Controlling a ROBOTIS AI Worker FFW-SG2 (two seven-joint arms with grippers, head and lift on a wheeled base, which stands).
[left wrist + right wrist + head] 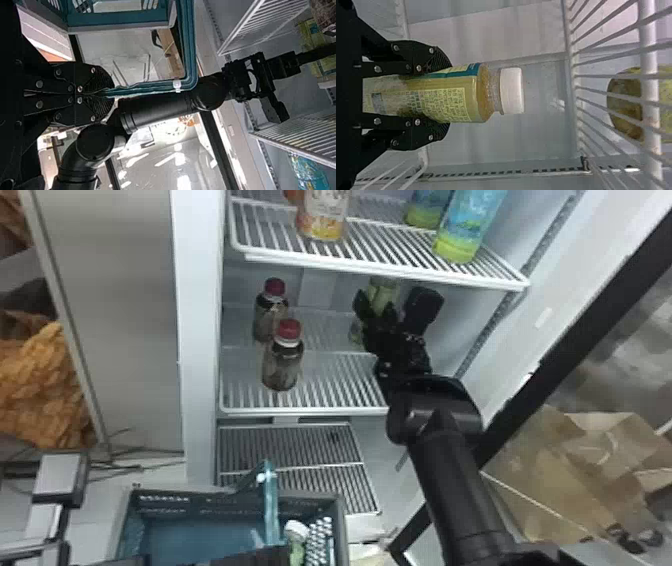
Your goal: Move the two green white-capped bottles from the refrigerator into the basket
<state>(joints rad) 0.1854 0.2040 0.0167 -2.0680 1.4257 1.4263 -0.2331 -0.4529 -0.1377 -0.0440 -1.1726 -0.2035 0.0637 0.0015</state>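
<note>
Head view: one white-capped bottle (297, 532) is in the basket (342, 520), lower centre, and the second bottle (384, 292), upper centre, awaits transfer; left wrist view: left gripper (112, 92) pinched on the handle (146, 88), centre left; right wrist view: right gripper (450, 93) clamped about that second bottle, left of centre.

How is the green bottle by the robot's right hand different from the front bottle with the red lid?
The green bottle has a white cap; the front bottle has a red cap. The green bottle looks pale yellow-green, while the front bottle looks dark. The green bottle is between the jaws of the right gripper, but the front bottle stands free on the shelf. Both are upright.
</note>
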